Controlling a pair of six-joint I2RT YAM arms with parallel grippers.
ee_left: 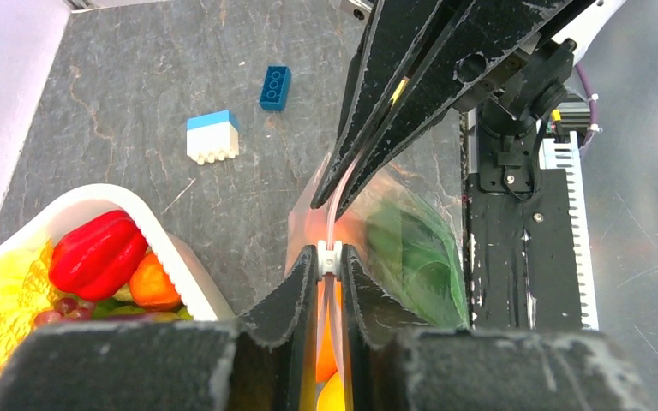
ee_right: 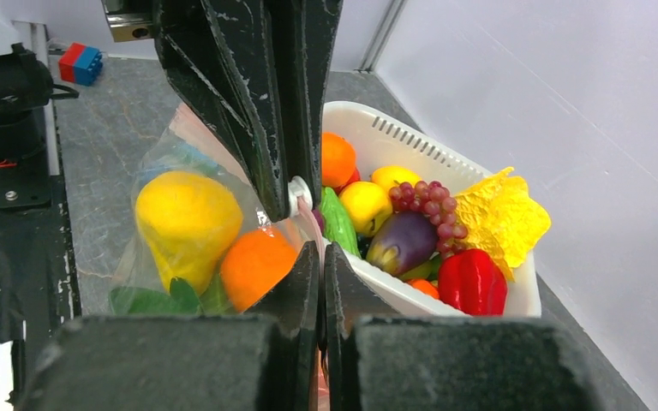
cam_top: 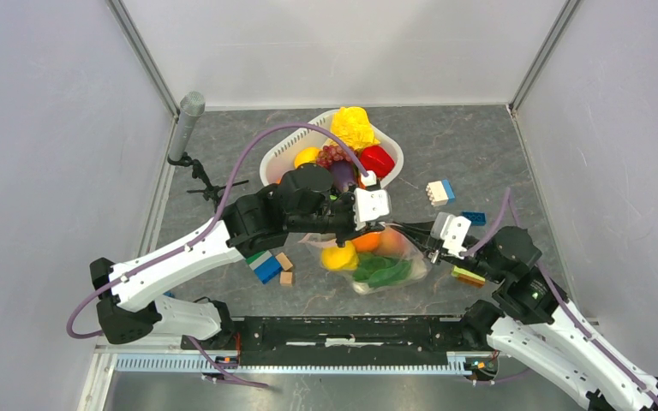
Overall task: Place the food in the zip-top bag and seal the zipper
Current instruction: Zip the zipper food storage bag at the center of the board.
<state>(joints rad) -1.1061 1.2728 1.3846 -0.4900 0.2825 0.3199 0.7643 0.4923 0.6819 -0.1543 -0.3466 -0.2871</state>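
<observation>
The zip-top bag (cam_top: 385, 265) lies just in front of the basket and holds food: a yellow fruit (ee_right: 187, 221), an orange (ee_right: 255, 264) and green leaves (ee_left: 420, 248). Its pink zipper (ee_left: 332, 227) runs taut between my two grippers. My left gripper (ee_left: 330, 257) is shut on the zipper's white slider (ee_right: 298, 195). Facing it at a short distance, my right gripper (ee_right: 320, 253) is shut on the pink strip. In the top view the left gripper (cam_top: 387, 227) and right gripper (cam_top: 411, 233) meet above the bag. More food stays in the basket: a red pepper (cam_top: 377, 160), grapes (ee_right: 428, 201), an aubergine (ee_right: 403, 240).
The white slotted basket (cam_top: 278, 158) stands behind the bag. A white-and-blue block (cam_top: 439, 192) and a blue block (cam_top: 472, 218) lie to the right, more blocks (cam_top: 266, 265) to the left. A grey microphone (cam_top: 187, 124) stands at the far left. The black base rail (cam_top: 351, 330) runs along the front.
</observation>
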